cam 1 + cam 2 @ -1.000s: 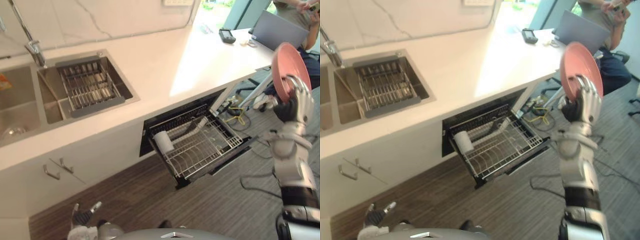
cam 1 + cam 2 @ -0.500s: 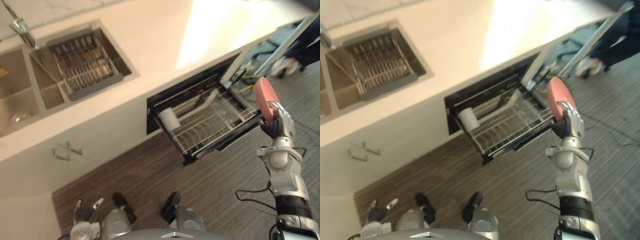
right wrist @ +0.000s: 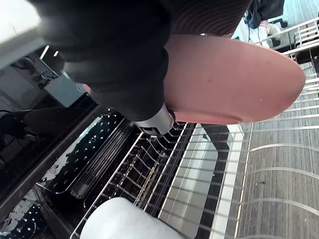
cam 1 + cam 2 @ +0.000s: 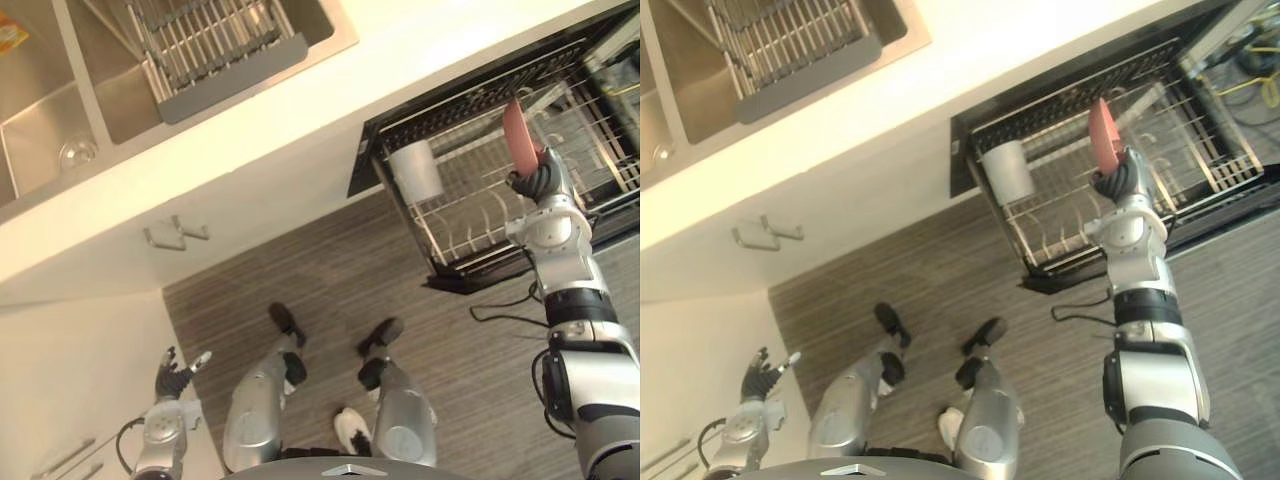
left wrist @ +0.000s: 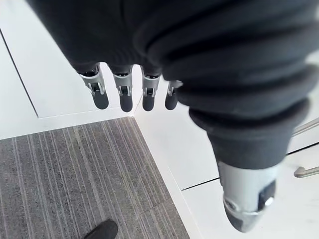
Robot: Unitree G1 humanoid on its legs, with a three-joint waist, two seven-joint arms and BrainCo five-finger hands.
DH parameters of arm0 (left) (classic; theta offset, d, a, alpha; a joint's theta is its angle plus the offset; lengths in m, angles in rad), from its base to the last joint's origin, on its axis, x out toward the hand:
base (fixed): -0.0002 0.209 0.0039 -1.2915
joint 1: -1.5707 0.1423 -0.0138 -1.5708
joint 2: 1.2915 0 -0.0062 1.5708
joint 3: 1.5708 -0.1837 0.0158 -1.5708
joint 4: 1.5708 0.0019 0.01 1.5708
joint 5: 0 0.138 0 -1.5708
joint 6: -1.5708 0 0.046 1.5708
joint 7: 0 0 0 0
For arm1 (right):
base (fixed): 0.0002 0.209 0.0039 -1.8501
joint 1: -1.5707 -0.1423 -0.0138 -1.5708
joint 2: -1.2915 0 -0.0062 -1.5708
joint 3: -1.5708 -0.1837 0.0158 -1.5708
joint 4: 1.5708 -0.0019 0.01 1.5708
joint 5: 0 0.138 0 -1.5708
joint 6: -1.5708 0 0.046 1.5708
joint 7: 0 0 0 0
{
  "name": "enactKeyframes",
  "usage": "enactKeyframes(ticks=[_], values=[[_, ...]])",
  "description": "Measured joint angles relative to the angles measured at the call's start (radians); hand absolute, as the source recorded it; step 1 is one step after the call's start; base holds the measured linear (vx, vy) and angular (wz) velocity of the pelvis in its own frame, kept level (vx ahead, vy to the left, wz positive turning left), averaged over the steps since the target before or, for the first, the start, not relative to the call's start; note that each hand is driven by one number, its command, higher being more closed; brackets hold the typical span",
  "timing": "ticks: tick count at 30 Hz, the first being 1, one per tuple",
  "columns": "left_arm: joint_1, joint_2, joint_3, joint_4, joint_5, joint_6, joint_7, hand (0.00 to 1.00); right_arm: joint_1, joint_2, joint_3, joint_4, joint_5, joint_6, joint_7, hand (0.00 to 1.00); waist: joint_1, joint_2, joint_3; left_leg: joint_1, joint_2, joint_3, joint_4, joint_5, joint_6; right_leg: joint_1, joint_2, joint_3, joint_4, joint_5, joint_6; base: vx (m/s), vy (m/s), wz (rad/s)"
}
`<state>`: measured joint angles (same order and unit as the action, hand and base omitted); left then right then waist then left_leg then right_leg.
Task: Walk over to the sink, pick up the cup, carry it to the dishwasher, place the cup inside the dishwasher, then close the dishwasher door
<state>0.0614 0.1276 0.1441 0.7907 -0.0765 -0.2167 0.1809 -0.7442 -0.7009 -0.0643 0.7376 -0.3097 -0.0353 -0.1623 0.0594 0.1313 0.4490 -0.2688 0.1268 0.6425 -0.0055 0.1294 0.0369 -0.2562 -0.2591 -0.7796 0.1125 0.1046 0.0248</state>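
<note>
One counter [image 4: 400,50] with one sink [image 4: 40,135] is seen up top. The one dishwasher [image 4: 372,165] under it is open, with its one rack [image 4: 470,235] pulled out. So the carry looks done; placing and shutting the door are left. Odd bit: one pink plate [image 4: 520,135], not a cup, is gripped edge-up by the right robot hand [image 4: 537,182] over the rack. One white cup [image 4: 415,170] is already lying in the rack. The left robot hand [image 4: 172,372] is hung low, fingers loose, nothing held.

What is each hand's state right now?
Left hand: open, holding nothing.
Right hand: shut on the pink plate.
</note>
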Motion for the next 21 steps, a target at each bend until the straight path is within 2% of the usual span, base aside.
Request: enactKeyframes(ticks=[3,5,7,8,9,11,14,18,20,21], values=[[-0.016,0.0,-0.036,-0.029,-0.022,0.006,-0.015,0.0,-0.088,-0.033,0.052,0.08,0.003,0.027,0.01,1.0,0.011,0.024,0.017,-0.032,-0.016,-0.016,-0.008,0.009,0.013,-0.037,-0.02,-0.004,0.018,0.003,-0.001,0.0,0.032,0.1],[-0.032,0.0,-0.078,-0.034,-0.047,0.01,-0.022,0.0,-0.154,-0.075,0.068,0.139,-0.002,0.055,0.015,1.0,0.024,0.061,0.033,-0.046,-0.035,-0.033,-0.017,0.014,0.02,-0.056,-0.037,-0.001,0.028,0.008,0.004,0.01,0.028,0.06],[-0.03,0.0,-0.108,-0.037,-0.069,0.01,-0.023,0.0,-0.204,-0.103,0.076,0.172,-0.009,0.069,0.02,1.0,0.026,0.083,0.036,-0.063,-0.053,-0.06,-0.033,0.024,0.024,-0.09,-0.057,0.007,0.044,0.012,0.006,0.05,-0.014,0.0],[-0.029,0.0,-0.112,-0.034,-0.078,0.011,-0.024,0.0,-0.217,-0.108,0.079,0.178,-0.011,0.075,0.02,1.0,0.026,0.083,0.036,-0.066,-0.062,-0.071,-0.041,0.029,0.022,-0.102,-0.064,0.014,0.049,0.015,0.006,0.06,-0.023,-0.06],[-0.029,-0.001,-0.12,-0.035,-0.08,0.012,-0.024,0.0,-0.221,-0.115,0.082,0.181,-0.012,0.08,0.018,0.0,0.027,0.083,0.036,-0.067,-0.066,-0.076,-0.047,0.032,0.023,-0.109,-0.069,0.018,0.054,0.015,0.006,0.06,-0.035,-0.07],[-0.029,-0.001,-0.155,-0.039,-0.097,0.01,-0.033,0.0,-0.242,-0.138,0.082,0.206,-0.012,0.121,0.02,0.0,0.029,0.084,0.036,-0.067,-0.082,-0.105,-0.05,0.033,0.024,-0.121,-0.088,0.029,0.07,0.015,0.007,0.08,-0.072,-0.02],[-0.028,0.0,-0.182,-0.066,-0.099,0.01,-0.035,0.0,-0.248,-0.143,0.082,0.236,-0.011,0.148,0.014,0.0,0.023,0.085,0.035,-0.068,-0.094,-0.121,-0.054,0.034,0.023,-0.129,-0.106,0.032,0.085,0.014,0.009,0.06,-0.075,0.03],[-0.028,-0.001,-0.191,-0.076,-0.111,0.01,-0.043,0.0,-0.248,-0.147,0.08,0.239,-0.001,0.147,0.024,0.0,0.013,0.085,0.035,-0.059,-0.109,-0.122,-0.064,0.036,0.024,-0.13,-0.123,0.038,0.095,0.013,0.009,0.05,-0.079,0.02],[-0.025,-0.001,-0.189,-0.085,-0.118,0.011,-0.043,0.0,-0.246,-0.159,0.079,0.225,0.05,0.143,0.064,0.0,0.008,0.085,0.035,-0.056,-0.115,-0.122,-0.068,0.039,0.027,-0.128,-0.131,0.038,0.099,0.014,0.009,0.06,-0.095,0.04],[-0.017,-0.001,-0.189,-0.1,-0.118,0.013,-0.045,0.0,-0.241,-0.167,0.075,0.213,0.126,0.133,0.102,0.0,0.005,0.085,0.035,-0.049,-0.119,-0.123,-0.069,0.039,0.027,-0.123,-0.136,0.038,0.104,0.014,0.009,0.07,-0.104,0.03]])
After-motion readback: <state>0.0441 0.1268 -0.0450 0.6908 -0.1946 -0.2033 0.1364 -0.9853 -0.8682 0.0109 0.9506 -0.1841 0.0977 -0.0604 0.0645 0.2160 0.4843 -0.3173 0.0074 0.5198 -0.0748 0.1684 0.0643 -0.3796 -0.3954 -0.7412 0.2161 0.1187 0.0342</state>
